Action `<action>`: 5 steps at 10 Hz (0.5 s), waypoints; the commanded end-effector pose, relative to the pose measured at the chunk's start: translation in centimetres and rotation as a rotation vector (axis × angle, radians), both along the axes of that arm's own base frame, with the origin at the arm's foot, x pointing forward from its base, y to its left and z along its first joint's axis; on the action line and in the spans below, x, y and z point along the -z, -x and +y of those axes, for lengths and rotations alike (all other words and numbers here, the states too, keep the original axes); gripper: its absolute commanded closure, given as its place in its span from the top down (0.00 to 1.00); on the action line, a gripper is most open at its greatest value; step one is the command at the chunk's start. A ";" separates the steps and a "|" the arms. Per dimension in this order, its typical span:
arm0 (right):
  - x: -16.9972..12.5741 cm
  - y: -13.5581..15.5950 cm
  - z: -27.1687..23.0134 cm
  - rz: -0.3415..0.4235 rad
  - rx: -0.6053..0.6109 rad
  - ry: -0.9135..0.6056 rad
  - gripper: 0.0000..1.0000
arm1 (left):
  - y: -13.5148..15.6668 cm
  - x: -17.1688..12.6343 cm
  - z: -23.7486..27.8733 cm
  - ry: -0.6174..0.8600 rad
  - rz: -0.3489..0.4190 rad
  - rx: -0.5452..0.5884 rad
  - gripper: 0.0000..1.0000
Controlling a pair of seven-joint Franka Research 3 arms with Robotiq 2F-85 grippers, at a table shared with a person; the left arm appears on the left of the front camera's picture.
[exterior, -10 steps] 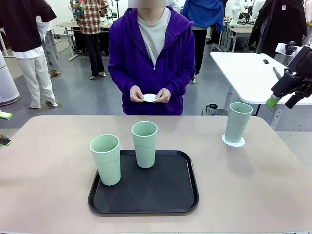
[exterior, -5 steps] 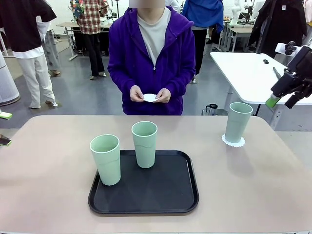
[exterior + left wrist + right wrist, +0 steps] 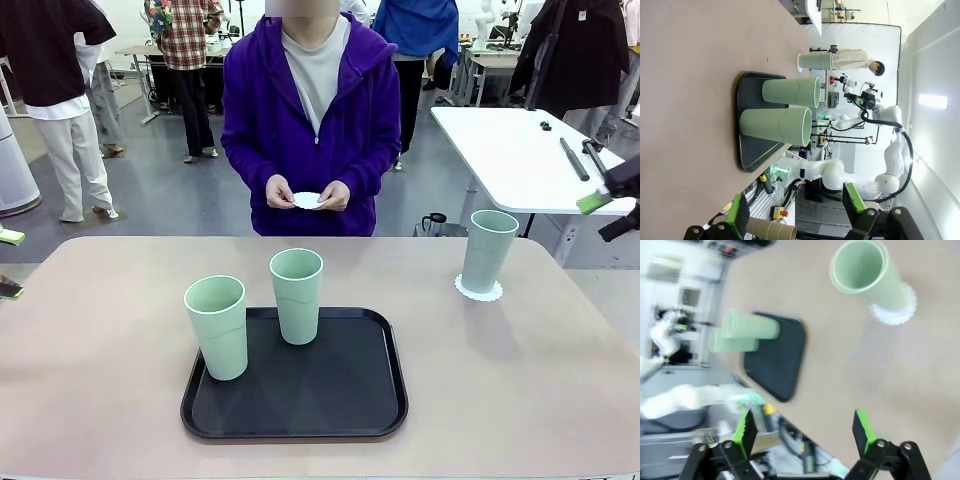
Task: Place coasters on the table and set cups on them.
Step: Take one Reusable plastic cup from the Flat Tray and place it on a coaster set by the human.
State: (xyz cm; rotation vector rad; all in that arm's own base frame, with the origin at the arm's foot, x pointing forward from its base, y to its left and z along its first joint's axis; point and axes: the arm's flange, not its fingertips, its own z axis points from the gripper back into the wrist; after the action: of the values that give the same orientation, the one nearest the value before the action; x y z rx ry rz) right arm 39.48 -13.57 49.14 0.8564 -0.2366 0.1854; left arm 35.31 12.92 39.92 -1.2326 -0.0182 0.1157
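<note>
- Right gripper [image 3: 803,421] is spread wide and empty, out past the table's [image 3: 100,340] right edge. Left gripper [image 3: 794,202] is wide too, off the left edge.
- Black tray [image 3: 350,390] sits by the front edge.
- Two tray cups [image 3: 216,327] stand upright, mouths up, long axis vertical. They look nearer the left arm.
- Third cup [image 3: 488,251] stands on a coaster [image 3: 479,291] near the far right corner.
- Person's hand [image 3: 281,192] holds a spare coaster [image 3: 308,200].

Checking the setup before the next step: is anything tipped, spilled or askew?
Nothing stands out. The left cup and middle cup stand upright on the black tray; the right cup sits upright on its coaster on the table. No spill.
</note>
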 end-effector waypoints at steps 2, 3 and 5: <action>4.7 1.0 -5.7 -0.022 -0.086 -0.348 1.00 | 0.1 -0.2 0.1 0.012 -0.009 0.000 1.00; 6.5 2.2 -6.8 -0.019 -0.063 -0.394 1.00 | 0.1 -0.2 0.1 0.012 -0.009 0.000 1.00; 10.0 4.3 -8.3 0.003 -0.012 -0.483 1.00 | 0.1 -0.2 0.1 0.012 -0.009 0.000 1.00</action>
State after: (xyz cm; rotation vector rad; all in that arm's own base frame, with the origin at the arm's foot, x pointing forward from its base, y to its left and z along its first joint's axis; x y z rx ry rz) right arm 34.62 -21.66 39.80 1.3038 -0.2710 0.1621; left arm 35.31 12.91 39.92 -1.2326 -0.0178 0.1155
